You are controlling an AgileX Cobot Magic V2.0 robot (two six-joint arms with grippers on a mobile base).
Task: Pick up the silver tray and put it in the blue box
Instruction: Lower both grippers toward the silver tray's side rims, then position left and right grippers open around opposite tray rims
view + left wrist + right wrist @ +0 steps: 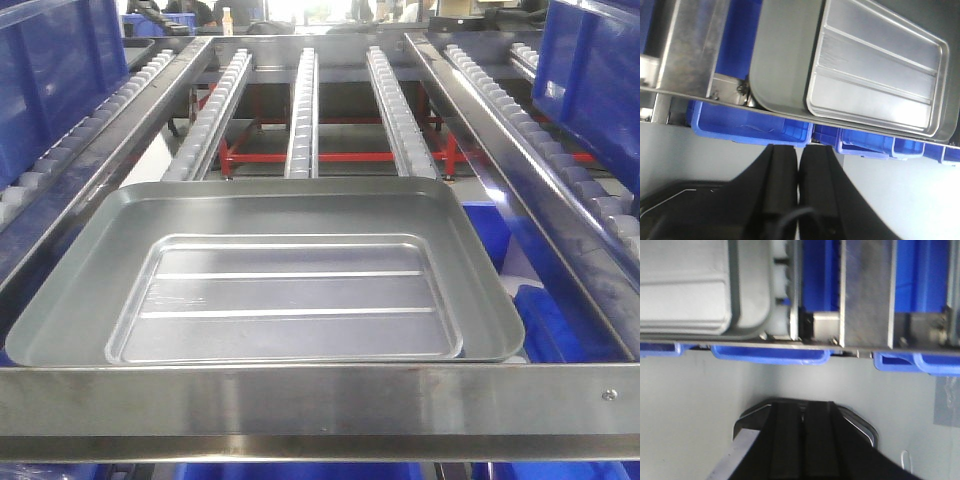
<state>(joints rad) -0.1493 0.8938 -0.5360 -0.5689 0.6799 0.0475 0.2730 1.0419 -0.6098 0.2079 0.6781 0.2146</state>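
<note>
While the silver tray lies nested in a larger pan at centre frame, the left tool and right tool — both low in their views — have fingers pressed together, empty.

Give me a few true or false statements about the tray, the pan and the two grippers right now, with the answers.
1. The tray lies inside the larger pan. True.
2. The left gripper holds the tray. False: it is shut on nothing, apart from the tray.
3. The tray's floor has two long ridges. True.
4. The tray is already in a blue box. False: it rests in the pan on the roller rack.
5. The right gripper is wide open. False: its fingers are together, holding nothing.
</note>
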